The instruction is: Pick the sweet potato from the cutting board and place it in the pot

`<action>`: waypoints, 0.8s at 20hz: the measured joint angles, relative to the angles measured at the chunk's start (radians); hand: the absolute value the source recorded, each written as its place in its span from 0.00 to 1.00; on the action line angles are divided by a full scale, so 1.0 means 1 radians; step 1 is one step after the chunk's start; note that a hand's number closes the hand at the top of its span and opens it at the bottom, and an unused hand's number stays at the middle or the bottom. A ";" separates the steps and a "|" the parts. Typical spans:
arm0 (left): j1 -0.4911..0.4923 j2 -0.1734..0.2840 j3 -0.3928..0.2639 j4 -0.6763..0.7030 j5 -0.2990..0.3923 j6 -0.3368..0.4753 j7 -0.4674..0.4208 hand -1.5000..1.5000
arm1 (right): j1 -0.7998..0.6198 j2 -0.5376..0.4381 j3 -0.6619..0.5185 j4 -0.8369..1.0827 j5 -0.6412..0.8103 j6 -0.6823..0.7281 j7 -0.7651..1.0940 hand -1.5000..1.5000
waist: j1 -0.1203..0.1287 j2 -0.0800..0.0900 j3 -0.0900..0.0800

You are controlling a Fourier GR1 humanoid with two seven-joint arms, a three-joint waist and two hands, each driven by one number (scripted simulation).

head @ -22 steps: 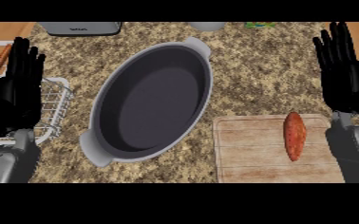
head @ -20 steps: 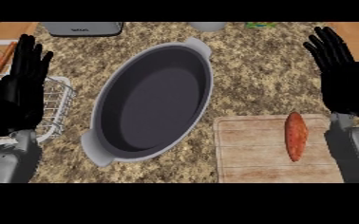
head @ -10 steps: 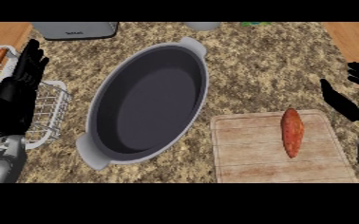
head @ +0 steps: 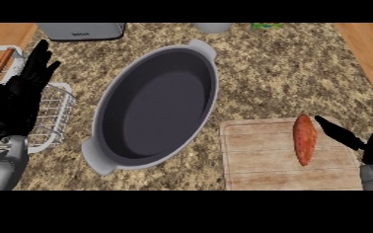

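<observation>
An orange sweet potato [head: 304, 139] lies lengthwise on the right part of the wooden cutting board [head: 255, 158] at the lower right. Left of the board stands a large grey oval pot [head: 157, 106], with nothing inside it. My right hand [head: 342, 134] shows at the right edge, one straight finger reaching toward the potato's upper end, just short of it; most of the hand is out of frame. My left hand [head: 25, 89] rests open at the left edge, fingers up.
A white wire rack [head: 55, 113] sits under and beside my left hand. A grey toaster [head: 80, 30] stands at the back left, with a pale cup [head: 212, 27] and a green item [head: 268, 26] along the back edge.
My right hand has dropped from upright at the right edge to low beside the sweet potato. The view has shifted slightly. The left hand has tilted to the right.
</observation>
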 measured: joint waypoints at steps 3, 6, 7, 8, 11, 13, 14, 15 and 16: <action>-0.011 0.002 -0.005 -0.002 -0.004 -0.005 0.015 0.50 | 0.036 -0.038 0.036 0.008 0.053 0.023 0.106 0.00 | 0.007 0.003 -0.004; -0.027 0.000 -0.011 -0.001 -0.006 -0.009 0.031 0.50 | 0.058 -0.080 0.076 0.002 0.091 0.080 0.220 0.00 | 0.017 0.006 -0.008; -0.033 -0.001 -0.013 0.000 -0.005 -0.011 0.036 0.50 | 0.064 -0.094 0.091 -0.003 0.101 0.105 0.259 0.00 | 0.022 0.006 -0.009; -0.040 -0.002 -0.016 0.002 -0.007 -0.013 0.039 0.50 | 0.067 -0.108 0.103 -0.008 0.107 0.134 0.302 0.00 | 0.028 0.007 -0.010; -0.059 -0.006 -0.024 0.009 -0.009 -0.018 0.054 0.50 | 0.067 -0.142 0.146 -0.035 0.110 0.234 0.429 0.00 | 0.039 0.009 -0.012; -0.071 -0.010 -0.030 0.016 -0.011 -0.022 0.060 0.50 | 0.059 -0.158 0.174 -0.065 0.106 0.304 0.515 0.00 | 0.047 0.009 -0.013; -0.075 -0.012 -0.032 0.021 -0.012 -0.023 0.062 0.50 | 0.050 -0.164 0.186 -0.082 0.101 0.337 0.559 0.00 | 0.050 0.008 -0.012; -0.079 -0.014 -0.033 0.025 -0.012 -0.024 0.065 0.50 | 0.044 -0.168 0.200 -0.101 0.098 0.367 0.602 0.00 | 0.052 0.007 -0.011; -0.081 -0.014 -0.034 0.028 -0.011 -0.026 0.072 0.50 | 0.037 -0.175 0.212 -0.122 0.096 0.397 0.647 0.00 | 0.052 0.006 -0.010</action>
